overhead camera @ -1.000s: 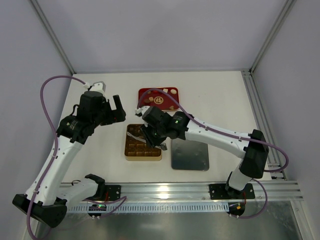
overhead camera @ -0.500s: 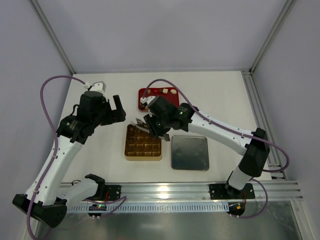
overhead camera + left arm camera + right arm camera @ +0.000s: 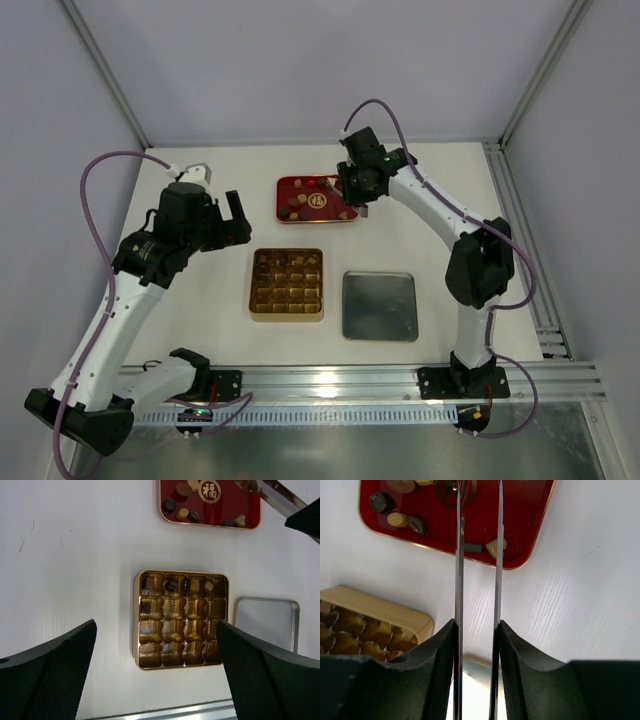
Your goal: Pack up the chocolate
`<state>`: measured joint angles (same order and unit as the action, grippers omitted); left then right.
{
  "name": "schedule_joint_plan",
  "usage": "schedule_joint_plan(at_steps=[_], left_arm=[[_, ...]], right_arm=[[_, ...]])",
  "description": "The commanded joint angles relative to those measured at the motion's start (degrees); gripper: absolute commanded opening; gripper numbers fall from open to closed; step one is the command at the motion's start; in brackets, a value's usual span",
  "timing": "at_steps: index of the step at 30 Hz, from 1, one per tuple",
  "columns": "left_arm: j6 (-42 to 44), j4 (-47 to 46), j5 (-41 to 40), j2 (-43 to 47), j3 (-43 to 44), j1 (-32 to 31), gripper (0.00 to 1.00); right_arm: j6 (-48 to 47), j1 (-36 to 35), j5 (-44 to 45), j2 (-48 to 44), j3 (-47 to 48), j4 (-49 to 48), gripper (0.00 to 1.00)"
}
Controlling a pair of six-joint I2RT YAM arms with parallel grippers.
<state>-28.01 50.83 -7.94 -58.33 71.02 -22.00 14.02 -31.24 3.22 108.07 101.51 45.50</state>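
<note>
Several pieces of chocolate [image 3: 170, 504] lie in the red tray [image 3: 318, 200], seen from the right wrist as dark and cream pieces [image 3: 382, 501]. A few dark pieces [image 3: 172, 584] sit in the top rows of the gold box [image 3: 287, 283]. My right gripper [image 3: 476, 627] is shut on metal tongs [image 3: 459, 555], whose two blades stand apart over the red tray [image 3: 520, 510] with nothing between them. My left gripper [image 3: 156, 630] hangs open high above the gold box [image 3: 180, 619].
A silver lid [image 3: 380, 305] lies flat just right of the gold box, also in the left wrist view [image 3: 265, 625]. An aluminium rail [image 3: 400, 380] runs along the near table edge, and frame posts stand at the back corners.
My right arm has swung from over the gold box back and to the right, and now holds the tongs over the red tray. The left arm has not moved.
</note>
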Motion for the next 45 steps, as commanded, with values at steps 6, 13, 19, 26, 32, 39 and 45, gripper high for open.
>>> schedule_joint_plan(at_steps=[6, 13, 19, 26, 32, 39, 45], left_arm=[[1.03, 0.50, -0.32, 0.49, 2.80, -0.06, 1.00], [1.03, 0.50, -0.32, 0.49, 2.54, -0.06, 1.00], [1.20, 0.32, -0.14, 0.32, 2.72, -0.06, 1.00], [1.38, 0.24, -0.14, -0.03, 2.63, -0.06, 1.00], [1.38, 0.15, -0.05, -0.30, 2.63, -0.15, 1.00], [1.29, 0.32, -0.23, -0.03, 2.63, -0.06, 1.00], [1.38, 0.32, -0.14, -0.03, 2.63, -0.06, 1.00]], right_arm=[[-0.13, 2.15, 2.13, 11.80, 13.61, 3.37, 0.40], [0.30, 2.33, 2.67, 14.88, 16.87, 4.25, 0.40], [0.74, 2.42, 2.31, 17.35, 18.46, 4.16, 0.41], [0.75, 2.77, 2.23, 18.84, 18.72, 4.07, 0.42], [1.09, 2.94, 2.23, 19.02, 18.98, 3.72, 0.43], [0.83, 2.86, 1.52, 18.84, 18.98, 3.20, 0.46], [0.74, 2.94, 1.70, 18.93, 19.33, 2.85, 0.46]])
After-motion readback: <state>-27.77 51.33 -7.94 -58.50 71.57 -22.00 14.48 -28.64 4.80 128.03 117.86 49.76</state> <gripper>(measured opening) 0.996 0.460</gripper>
